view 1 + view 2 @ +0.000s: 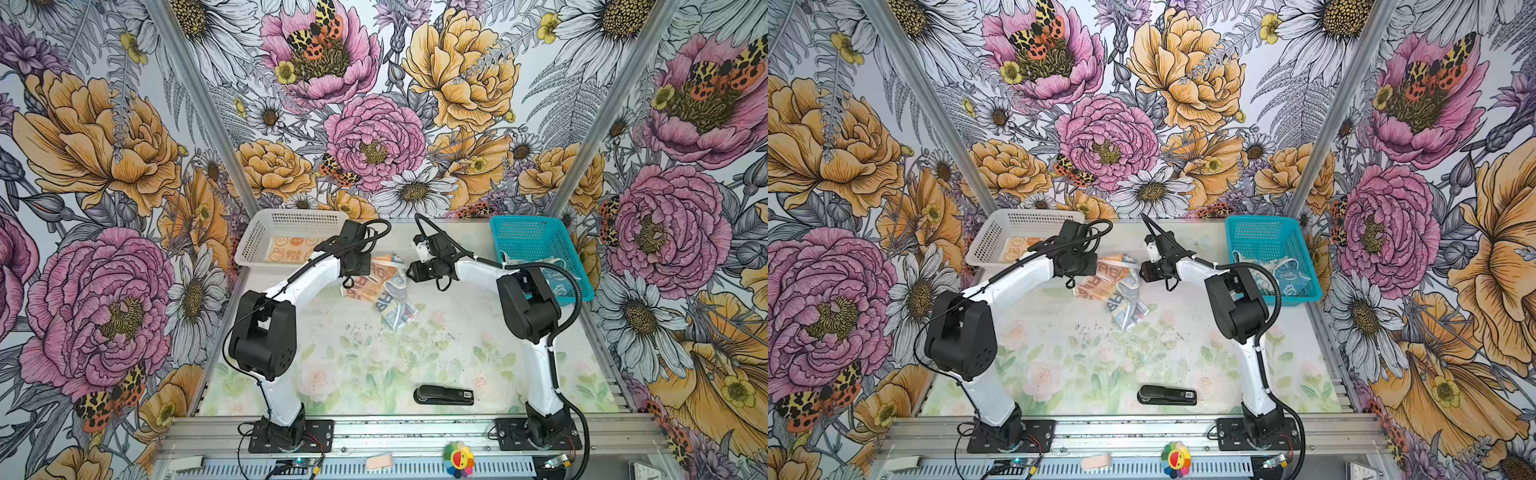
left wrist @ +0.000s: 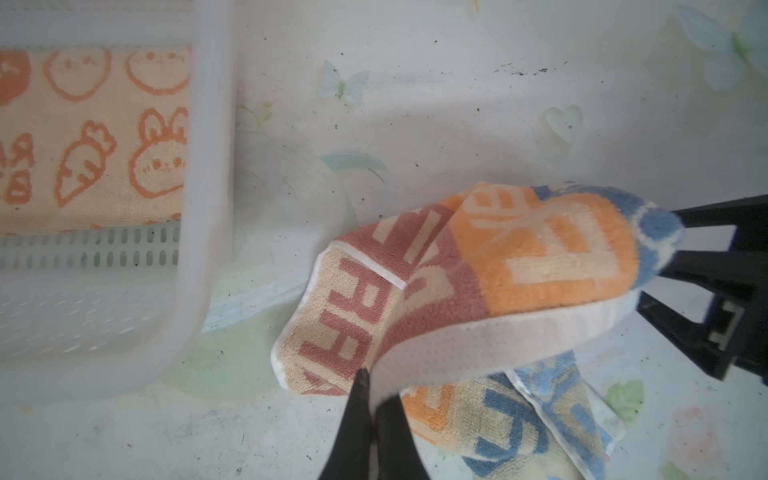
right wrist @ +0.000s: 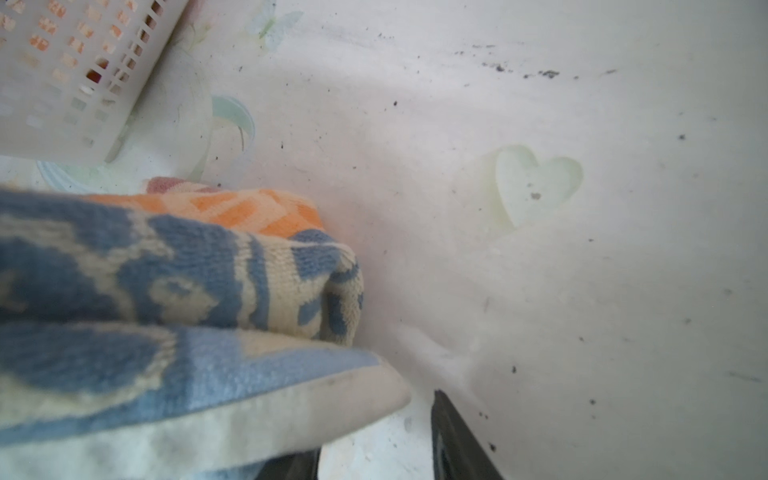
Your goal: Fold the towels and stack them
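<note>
A crumpled towel (image 1: 382,286) (image 1: 1113,286) with orange, pink and blue "RABBIT" letters lies on the mat between my two grippers. My left gripper (image 2: 376,386) is shut on its white hem, which is lifted a little above the rest of the cloth (image 2: 498,270). My right gripper (image 3: 374,436) is open at the towel's blue corner (image 3: 166,291). The cloth drapes over one of its fingers and bare mat shows between the jaws. A folded cream and orange towel (image 1: 291,247) (image 2: 95,137) lies in the white basket (image 1: 249,245). A teal-blue towel (image 1: 557,282) lies in the teal basket (image 1: 519,232).
The white basket's rim (image 2: 212,166) stands close beside the held towel. A black stapler (image 1: 444,395) (image 1: 1167,395) lies near the front of the floral mat. Both arms (image 1: 266,328) (image 1: 528,307) reach in from the front rail.
</note>
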You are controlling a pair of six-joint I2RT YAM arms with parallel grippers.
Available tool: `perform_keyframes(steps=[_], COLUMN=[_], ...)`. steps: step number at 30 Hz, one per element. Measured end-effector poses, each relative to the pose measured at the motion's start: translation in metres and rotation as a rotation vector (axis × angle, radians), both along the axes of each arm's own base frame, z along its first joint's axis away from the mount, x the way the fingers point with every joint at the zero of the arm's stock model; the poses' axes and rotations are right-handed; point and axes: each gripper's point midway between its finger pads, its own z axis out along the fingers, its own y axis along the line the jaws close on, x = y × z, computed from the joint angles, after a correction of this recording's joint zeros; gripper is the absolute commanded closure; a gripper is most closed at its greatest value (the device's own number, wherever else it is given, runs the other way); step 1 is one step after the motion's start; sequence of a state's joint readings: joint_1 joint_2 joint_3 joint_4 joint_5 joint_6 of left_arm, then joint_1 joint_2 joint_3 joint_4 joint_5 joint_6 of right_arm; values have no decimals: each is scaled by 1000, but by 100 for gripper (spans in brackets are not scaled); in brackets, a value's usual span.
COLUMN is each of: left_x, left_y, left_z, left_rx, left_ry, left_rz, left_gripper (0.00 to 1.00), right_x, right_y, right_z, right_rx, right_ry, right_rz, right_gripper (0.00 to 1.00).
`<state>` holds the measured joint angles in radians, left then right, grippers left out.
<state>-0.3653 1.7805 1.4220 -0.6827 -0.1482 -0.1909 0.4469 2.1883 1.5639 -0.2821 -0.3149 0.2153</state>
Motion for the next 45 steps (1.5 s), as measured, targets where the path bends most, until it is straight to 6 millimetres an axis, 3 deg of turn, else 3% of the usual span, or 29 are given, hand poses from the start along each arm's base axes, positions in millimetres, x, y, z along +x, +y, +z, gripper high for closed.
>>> perform_keyframes(steps=[6,15,22,33,41,45], left_x=[-2,-4,-4,-3,-3,-3], left_y=[24,29,37,39,41,42], left_z=[-4,-6,-6,-6,-7,-6], left_rx=[58,76,79,80,80,79], left_ry=[23,35,41,41,43,43], left_rz=[45,53,69,75,80,80], left_gripper=[100,100,100,100,100,100], right_x=[0,-3,-16,-9,7,11], right_y=[5,26,28,32,35,37], right_z=[3,27,43,36,31,29], right_rx=[-1,122,201,210,203,204], right_ry=[-17,-3,41,43,17,10], right_rz=[22,59,41,39,42,45], right_gripper=[51,48,48,49,56,71])
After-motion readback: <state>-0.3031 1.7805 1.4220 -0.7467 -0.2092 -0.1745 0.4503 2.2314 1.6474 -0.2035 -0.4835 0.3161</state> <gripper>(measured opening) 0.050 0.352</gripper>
